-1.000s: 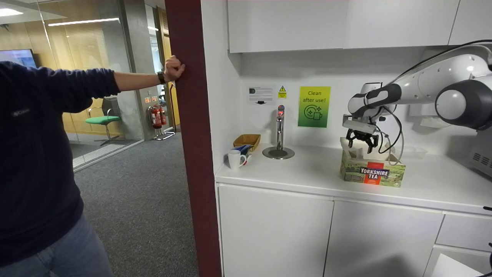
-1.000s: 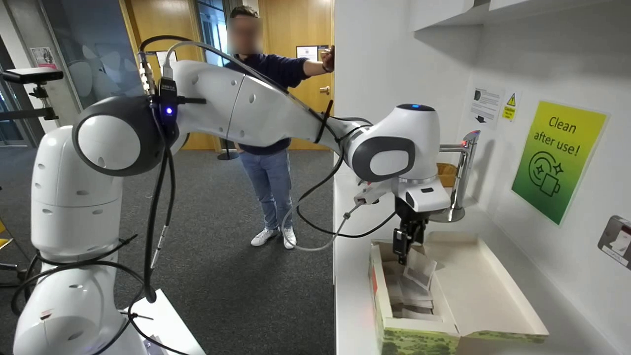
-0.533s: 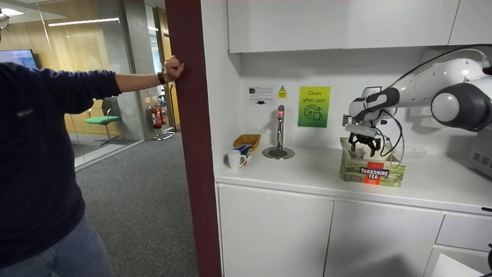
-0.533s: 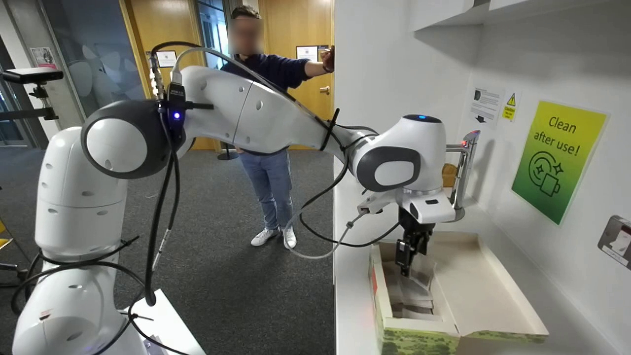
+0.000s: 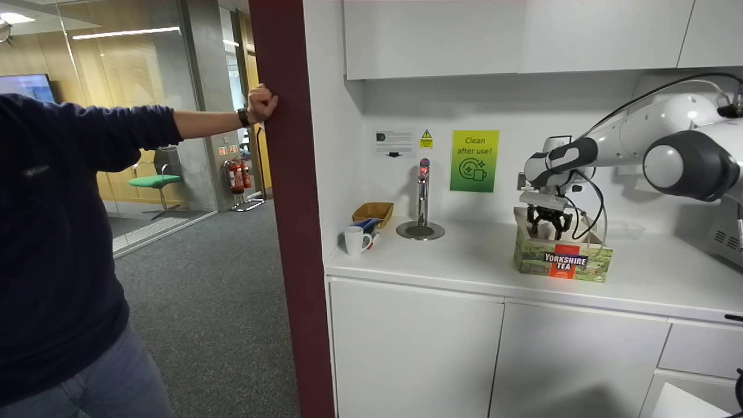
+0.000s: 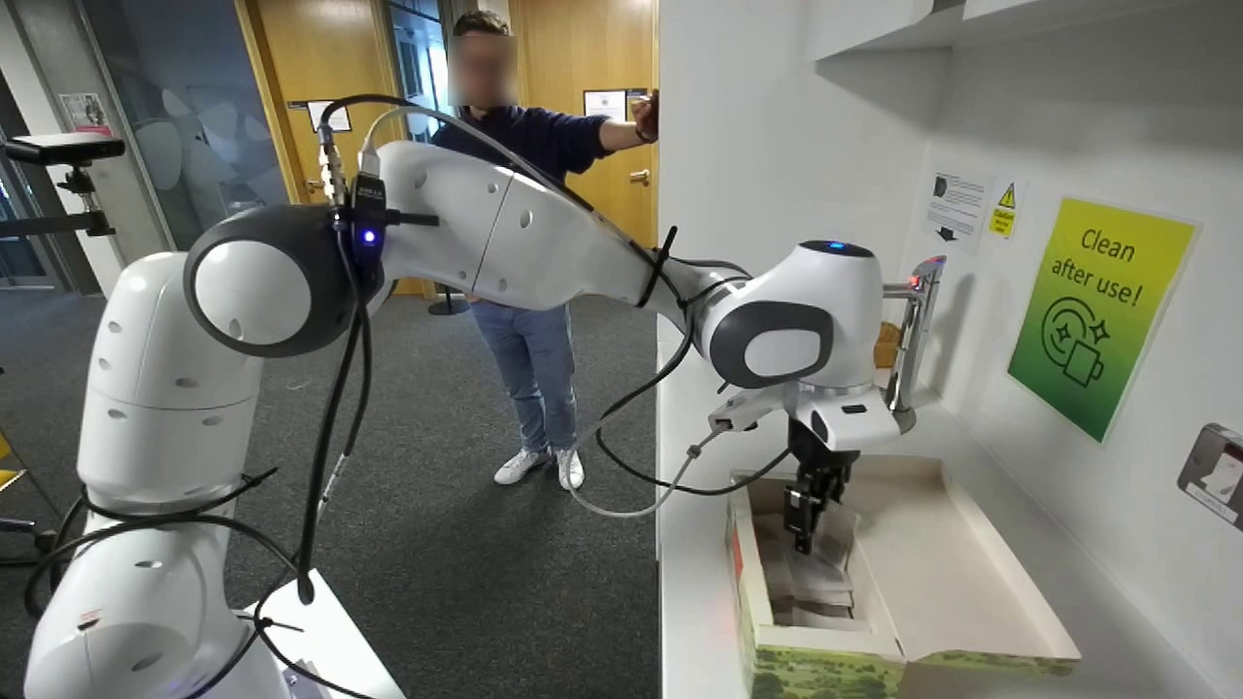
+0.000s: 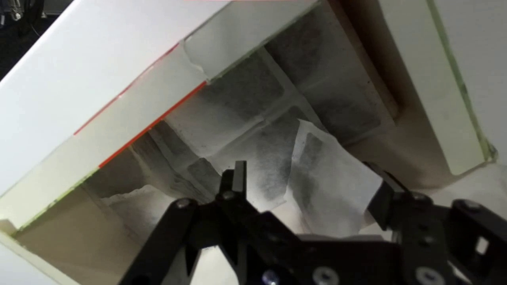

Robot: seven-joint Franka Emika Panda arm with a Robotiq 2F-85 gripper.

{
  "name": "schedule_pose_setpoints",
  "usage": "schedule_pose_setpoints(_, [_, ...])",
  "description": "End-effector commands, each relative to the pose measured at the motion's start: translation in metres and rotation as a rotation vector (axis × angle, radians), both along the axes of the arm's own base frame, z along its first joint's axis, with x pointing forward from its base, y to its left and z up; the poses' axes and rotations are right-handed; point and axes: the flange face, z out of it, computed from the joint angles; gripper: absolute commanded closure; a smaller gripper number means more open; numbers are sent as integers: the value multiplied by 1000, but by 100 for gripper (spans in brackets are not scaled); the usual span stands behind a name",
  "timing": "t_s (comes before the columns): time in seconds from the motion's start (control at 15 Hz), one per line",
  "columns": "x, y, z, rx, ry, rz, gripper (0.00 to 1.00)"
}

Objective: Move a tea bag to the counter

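Observation:
The green Yorkshire Tea box point(image 5: 531, 262) stands with its lid folded back on the white counter point(image 5: 458, 261); it also shows in an exterior view point(image 6: 825, 670). Pale, squarish tea bags lie inside it. One tea bag point(image 7: 328, 186) stands tilted above the others between my fingers in the wrist view; it also shows in an exterior view point(image 6: 835, 542). My gripper point(image 7: 309, 176) is open, with its fingertips inside the box point(image 6: 804, 546). The right finger is close to that bag's edge; whether it touches I cannot tell. A gap lies between the bag and the left finger.
The box walls point(image 7: 130, 114) rise close around the fingers, and the folded-back lid point(image 6: 961, 582) lies on the wall side. A chrome tap point(image 5: 423, 194), a white mug point(image 5: 355, 241) and a wicker basket point(image 5: 374, 212) stand further along the counter. A person stands by the pillar.
My gripper has moved down, so its fingertips have gone from above the tea bags to beside the tilted bag in the box. The fingers stay open. The box has not moved.

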Motion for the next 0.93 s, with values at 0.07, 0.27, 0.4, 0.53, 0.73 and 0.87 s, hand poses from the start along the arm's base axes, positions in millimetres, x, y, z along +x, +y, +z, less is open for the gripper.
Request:
schedule_pose_setpoints(0.07, [3,-5,13,-20,-9,-8,62])
schedule_pose_setpoints(0.27, [3,-4,14,-24,-12,-5,84])
schedule_pose_setpoints(0.4, [3,-2,14,-24,-11,-3,99])
schedule_pose_setpoints(0.53, [3,0,16,-28,-13,4,100])
schedule_pose_setpoints(0.73, [0,4,22,-35,-26,19,100])
schedule_pose_setpoints(0.87, [-1,7,26,-44,-30,32,100])
